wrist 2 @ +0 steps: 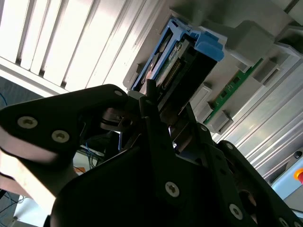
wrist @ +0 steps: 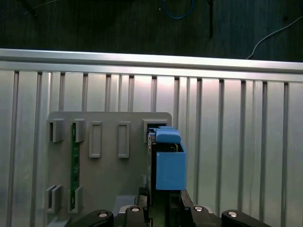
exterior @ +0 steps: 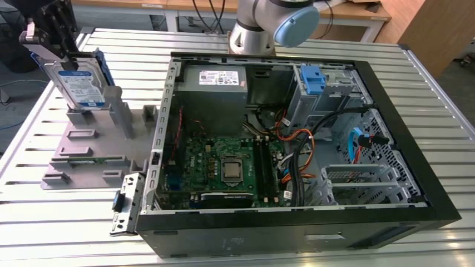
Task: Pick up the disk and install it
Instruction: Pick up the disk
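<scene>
A slatted metal counter carries an open desktop computer case with its motherboard exposed. On the exterior view's left lies a grey holder tray. Over its far end is the disk, upright, silver, with a white-and-blue label and a blue bracket. The downward-pointing end effector is clamped on the disk's top edge.

Item count: one disk, one gripper, one grey fixture, one open computer case, one motherboard, one power supply, one slatted table.
</scene>
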